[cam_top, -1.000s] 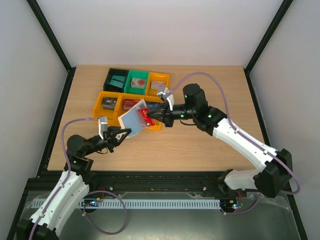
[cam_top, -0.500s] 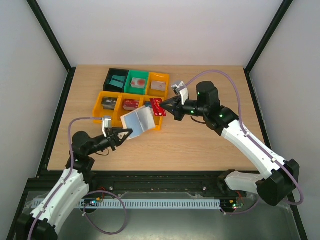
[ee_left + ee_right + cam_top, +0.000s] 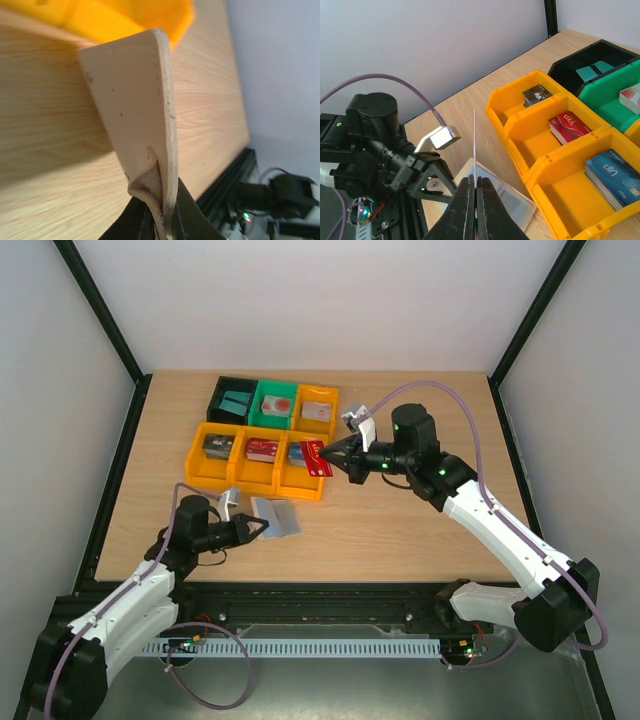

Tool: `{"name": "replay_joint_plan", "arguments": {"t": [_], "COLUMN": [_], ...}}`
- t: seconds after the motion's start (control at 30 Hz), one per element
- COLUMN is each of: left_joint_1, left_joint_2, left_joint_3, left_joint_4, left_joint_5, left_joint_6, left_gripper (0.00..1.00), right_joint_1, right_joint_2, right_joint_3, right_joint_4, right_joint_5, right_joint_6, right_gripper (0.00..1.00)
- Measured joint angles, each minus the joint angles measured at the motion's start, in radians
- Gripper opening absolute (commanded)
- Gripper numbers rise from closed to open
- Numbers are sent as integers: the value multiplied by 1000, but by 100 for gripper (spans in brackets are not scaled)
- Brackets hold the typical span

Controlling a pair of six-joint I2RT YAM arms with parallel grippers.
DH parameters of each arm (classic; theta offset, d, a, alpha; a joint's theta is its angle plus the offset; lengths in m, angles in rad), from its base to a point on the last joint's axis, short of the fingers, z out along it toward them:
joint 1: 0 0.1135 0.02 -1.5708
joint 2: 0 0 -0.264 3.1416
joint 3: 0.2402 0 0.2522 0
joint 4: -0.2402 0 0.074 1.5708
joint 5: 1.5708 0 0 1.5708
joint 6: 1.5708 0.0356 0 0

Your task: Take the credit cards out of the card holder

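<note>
Your left end effector (image 3: 252, 530) sits low at the near left of the bench (image 3: 420, 530), its fingers clamped on the near-left corner of the card holder (image 3: 277, 517). The left wrist view shows the tan outside pinched tight between them. The holder lies open to the right of the fingertips, grey-blue inside up, with its long axis roughly left to right. Its far edge is just beside the near wall of the orange bin (image 3: 250, 484). You cannot tell from here whether any cards remain in its pockets.

Farther out, your right end effector (image 3: 337, 454) is closed on the red card (image 3: 316, 457). The card sticks out leftward from the fingertips and hangs over the bin's right-hand compartment, where a blue stack (image 3: 612, 175) lies. The likely drop spot is therefore just left of and below that end effector, and the right arm is the one placed to serve it. Treat the bin's right wall under the card as the tight side. The bench to the right and near gives you room to pull back. The far row of bins (image 3: 272, 425) lies beyond the move.
</note>
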State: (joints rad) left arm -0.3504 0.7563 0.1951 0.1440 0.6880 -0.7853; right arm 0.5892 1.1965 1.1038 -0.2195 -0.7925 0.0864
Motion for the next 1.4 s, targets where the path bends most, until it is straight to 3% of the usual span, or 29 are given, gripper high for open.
{"name": "replay_joint_plan", "arguments": {"t": [0.13, 0.27, 0.5, 0.67, 0.73, 0.87, 0.97, 1.03, 1.17, 1.27, 1.4], "left_joint_1": [2, 37, 115, 144, 139, 71, -4, -55, -90, -109, -167], "left_joint_2": [15, 4, -91, -176, -214, -334, -435, -482, -454, -378, -306], "left_joint_3": [0, 2, 95, 169, 183, 194, 168, 100, -87, -131, -130], "left_joint_4": [-138, -271, -336, -169, -74, 55, 114, 173, 291, 345, 477], "left_joint_5": [-178, -342, -457, -428, -376, -281, -247, -230, -173, -137, -149], "left_joint_6": [-12, -60, -77, 47, 198, 702, 1177, 1569, 2242, 2537, 2726], "left_gripper": [50, 72, 87, 89, 89, 89, 90, 88, 81, 78, 71], "right_joint_1": [0, 0, 0, 0, 0, 1, 13, 32, 90, 129, 170], "right_joint_2": [0, 0, 0, 0, 0, 3, 12, 24, 60, 96, 156], "right_joint_3": [0, 0, 0, 0, 0, 0, 3, 6, 16, 27, 51], "right_joint_4": [-8, -14, -23, -24, -29, -36, -36, -35, -14, 0, 4], "right_joint_5": [-10, -16, -16, -20, -25, -47, -62, -69, -90, -101, -108], "right_joint_6": [0, 0, 11, 26, 32, 53, 71, 85, 129, 151, 165], "right_gripper": [2, 2, 2, 2, 2, 2, 2, 2, 2, 2, 2]}}
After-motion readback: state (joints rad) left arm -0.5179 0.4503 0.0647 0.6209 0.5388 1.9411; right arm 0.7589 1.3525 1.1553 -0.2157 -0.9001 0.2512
